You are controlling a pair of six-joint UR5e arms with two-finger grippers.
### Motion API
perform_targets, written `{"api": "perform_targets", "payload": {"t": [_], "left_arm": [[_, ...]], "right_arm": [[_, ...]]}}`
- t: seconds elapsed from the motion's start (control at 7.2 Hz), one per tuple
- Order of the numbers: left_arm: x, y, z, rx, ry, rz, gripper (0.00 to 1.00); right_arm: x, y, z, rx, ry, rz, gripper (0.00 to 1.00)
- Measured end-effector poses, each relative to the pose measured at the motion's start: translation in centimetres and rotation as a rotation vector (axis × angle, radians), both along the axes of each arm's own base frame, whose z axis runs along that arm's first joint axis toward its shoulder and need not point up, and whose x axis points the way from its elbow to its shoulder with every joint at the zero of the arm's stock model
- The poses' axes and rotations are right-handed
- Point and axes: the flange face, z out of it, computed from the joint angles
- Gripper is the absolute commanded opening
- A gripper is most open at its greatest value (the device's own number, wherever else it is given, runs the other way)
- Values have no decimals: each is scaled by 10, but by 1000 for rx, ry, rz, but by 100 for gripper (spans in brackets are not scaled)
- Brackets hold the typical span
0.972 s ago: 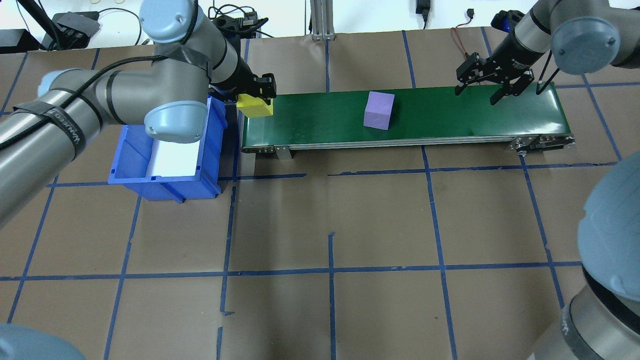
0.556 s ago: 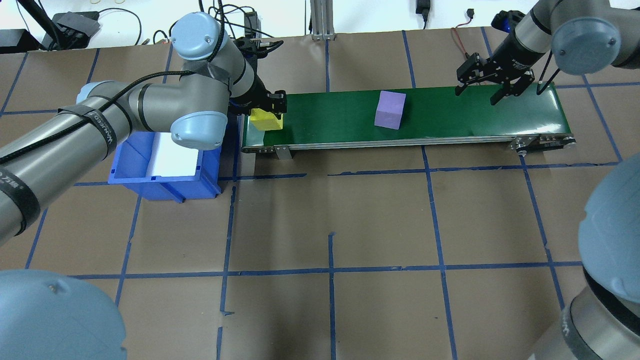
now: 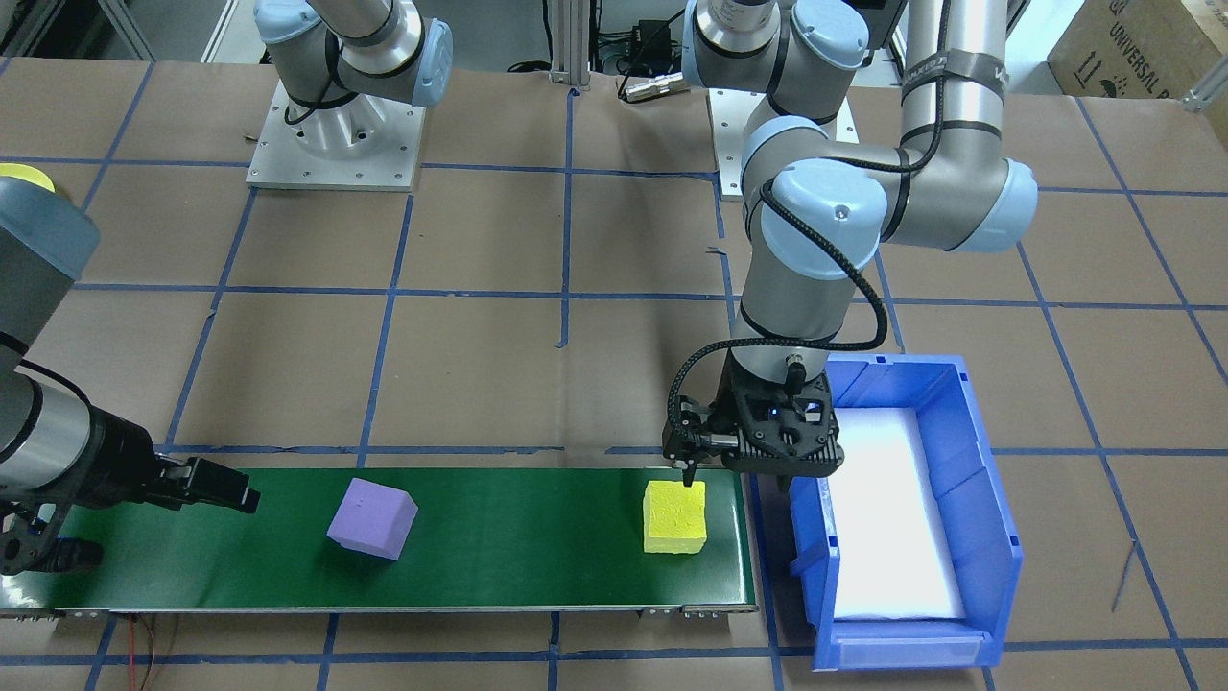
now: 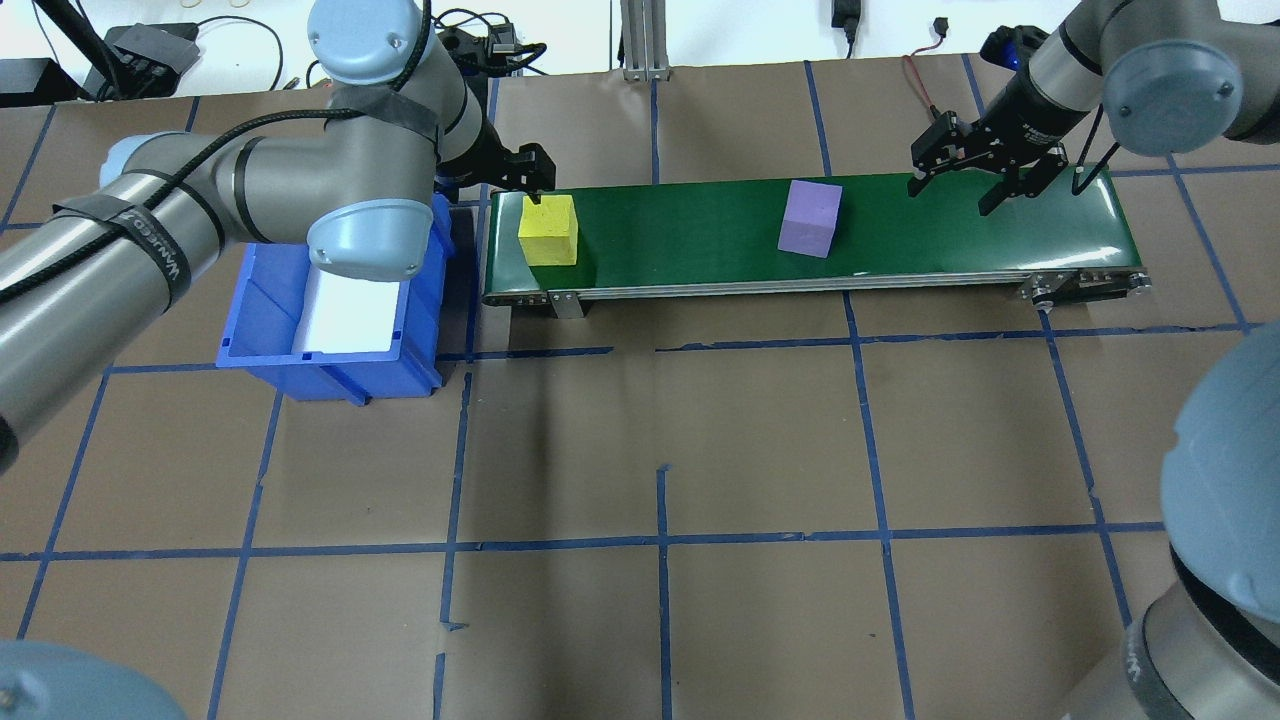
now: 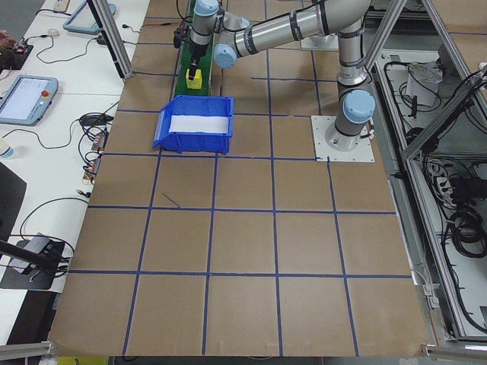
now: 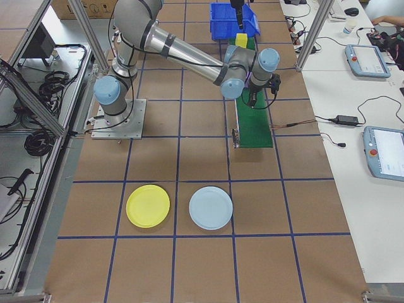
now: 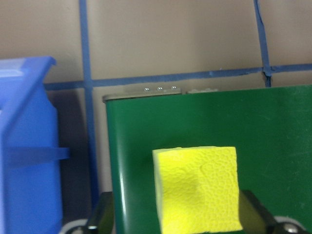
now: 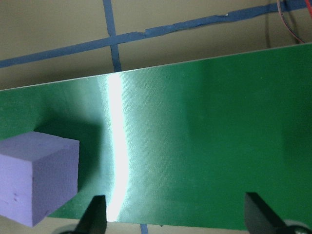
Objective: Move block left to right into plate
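Both grippers hang over the green conveyor belt [image 4: 700,240] with fingers spread and nothing between them. Right gripper [image 4: 968,180] waits above the belt's downstream end; left gripper [image 4: 530,175] stands just above and behind the yellow block [image 4: 548,230], apart from it, as the front view shows a fingertip clear of the block's top.

Largest near the left gripper is the blue plastic bin [image 3: 911,518], rigid, straight-walled, lined with a white sheet, just beside it off the belt's end. Under both grippers runs the belt: smooth, slightly glossy, flat.

Well off from the right gripper, on the paper-covered table, lies the yellow plate [image 6: 148,206], round, flat, hard plastic, beside a pale blue plate [image 6: 211,207].

Ahead of the right gripper sits the purple block [image 4: 810,218], skewed on the belt. Both blocks look like foam cubes: matte, pitted, probably light, soft and grippy rather than slippery. I would take the purple one across two opposite flat faces, wrist turned to match its skew, squeezing gently so it does not deform.
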Motion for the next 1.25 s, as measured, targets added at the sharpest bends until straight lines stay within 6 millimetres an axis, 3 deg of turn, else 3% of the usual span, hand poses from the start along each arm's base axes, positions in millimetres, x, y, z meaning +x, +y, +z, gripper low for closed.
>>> {"api": "perform_targets", "payload": {"t": [0.42,0.69,0.97,1.25], "left_arm": [[33,58,89,64,-73,53,100],[60,102,131,133,-86,97,100],[66,119,141,159,-85,107,100],[65,122,139,171,-64,103,100]], "right_arm": [[0,0,1,-4,0,6,100],[3,-1,2,-18,-21,21,100],[9,-1,3,-22,-34,23,99],[12,-1,1,-20,-37,24,99]]}}
